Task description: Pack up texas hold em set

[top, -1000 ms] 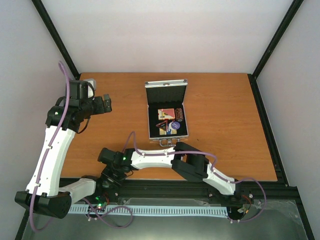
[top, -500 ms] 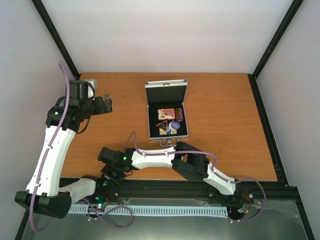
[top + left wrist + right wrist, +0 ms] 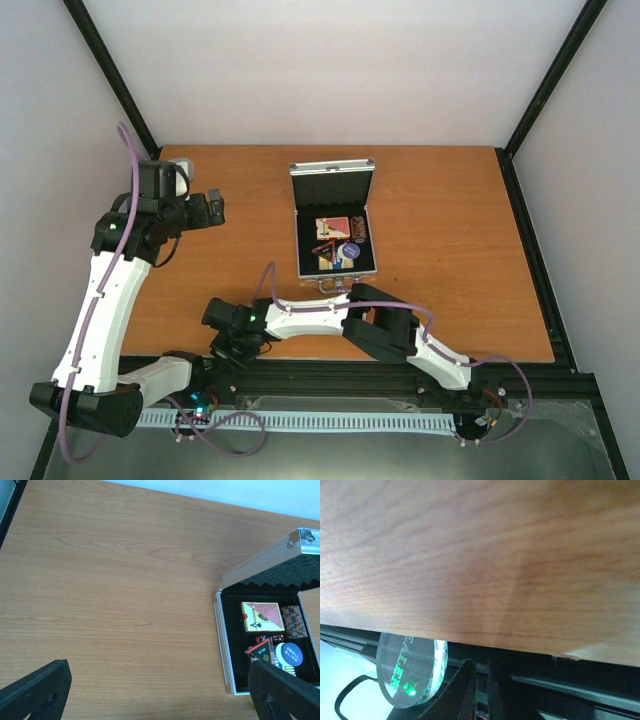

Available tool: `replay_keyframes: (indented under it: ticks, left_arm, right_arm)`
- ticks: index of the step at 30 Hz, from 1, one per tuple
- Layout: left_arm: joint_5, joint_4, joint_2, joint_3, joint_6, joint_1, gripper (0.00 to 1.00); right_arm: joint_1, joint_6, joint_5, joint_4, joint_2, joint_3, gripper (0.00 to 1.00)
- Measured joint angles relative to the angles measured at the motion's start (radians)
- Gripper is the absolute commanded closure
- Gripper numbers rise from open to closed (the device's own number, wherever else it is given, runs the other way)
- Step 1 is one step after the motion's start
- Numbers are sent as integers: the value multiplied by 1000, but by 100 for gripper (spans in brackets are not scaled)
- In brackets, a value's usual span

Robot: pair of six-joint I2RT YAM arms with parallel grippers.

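The silver case (image 3: 300, 225) lies open mid-table, lid (image 3: 332, 182) raised at the far side. The left wrist view shows its rim (image 3: 223, 650) and, inside, a pink card deck (image 3: 262, 616), a brown chip stack (image 3: 292, 621), red dice (image 3: 262, 638), a black triangle (image 3: 260, 652) and a blue disc (image 3: 291, 654). My left gripper (image 3: 215, 208) (image 3: 160, 700) hovers open over bare wood left of the case. My right gripper (image 3: 232, 345) (image 3: 481, 669) is shut at the table's near edge. A clear disc (image 3: 410, 670) stands just left of its fingers, not between them.
The black frame rail (image 3: 400, 375) runs along the near edge under the right gripper. Black corner posts (image 3: 110, 75) rise at the back left and back right. White walls enclose the table (image 3: 450, 250).
The right gripper has closed and shifted slightly right along the near edge. The left arm and the case have not moved.
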Motion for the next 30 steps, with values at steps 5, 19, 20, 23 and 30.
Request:
replay_keyframes:
  ticks: [5,19,20,23,30]
  left_arm:
    - [-1,0,0,0,0,0,0]
    - [-2,0,1,0,0,0,0]
    - [-2,0,1,0,0,0,0]
    - [-3,0,1,0,0,0,0]
    - [-11,0,1,0,2,0,0]
  right_arm:
    - [0,-29,17,-32,0,26,68]
    - [5,-62,8,-63,34,158,65]
    - [5,-64,3,-63,44,178,65]
    - [4,-69,-19,-63,98,251,65]
    - [10,-80,-35,-95,127,269,64]
